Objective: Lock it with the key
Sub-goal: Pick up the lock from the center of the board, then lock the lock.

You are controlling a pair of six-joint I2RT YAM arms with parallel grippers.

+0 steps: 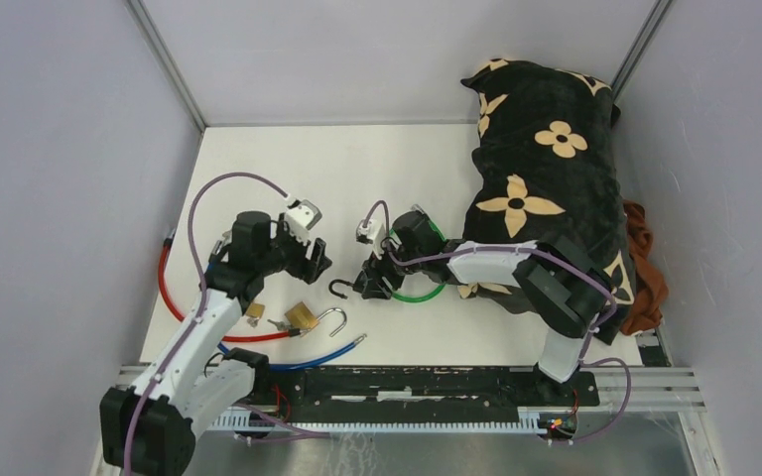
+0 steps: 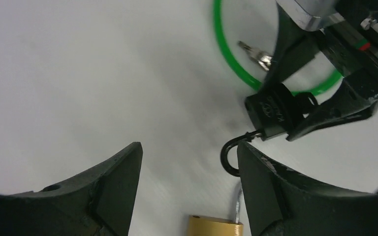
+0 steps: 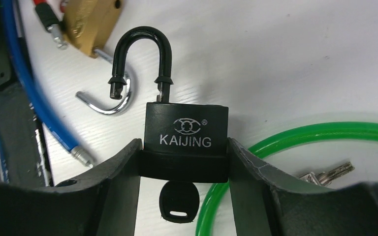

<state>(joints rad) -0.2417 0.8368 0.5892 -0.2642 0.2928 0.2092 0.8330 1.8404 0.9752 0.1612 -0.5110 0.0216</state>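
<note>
My right gripper [image 3: 184, 147] is shut on the body of a black padlock [image 3: 186, 135] marked KAIJING. Its black shackle [image 3: 142, 44] stands open, with one leg clear of the body. A black-headed key [image 3: 179, 200] sticks out of the padlock's underside, between my fingers. From above, the right gripper [image 1: 372, 278] holds the padlock near the table's middle, shackle [image 1: 338, 290] pointing left. My left gripper [image 1: 313, 260] hovers just left of it, open and holding nothing. In the left wrist view the shackle [image 2: 229, 152] lies beside the right fingertip [image 2: 248, 157] of the left gripper [image 2: 189, 147].
A brass padlock [image 1: 302, 316] with an open silver shackle lies near the front. Green cable [image 1: 419, 294] loops under the right gripper, with loose keys [image 3: 327, 173] inside it. Blue cable [image 1: 308, 359] and red cable [image 1: 171, 297] lie front left. A black flowered pillow [image 1: 546, 178] fills the right.
</note>
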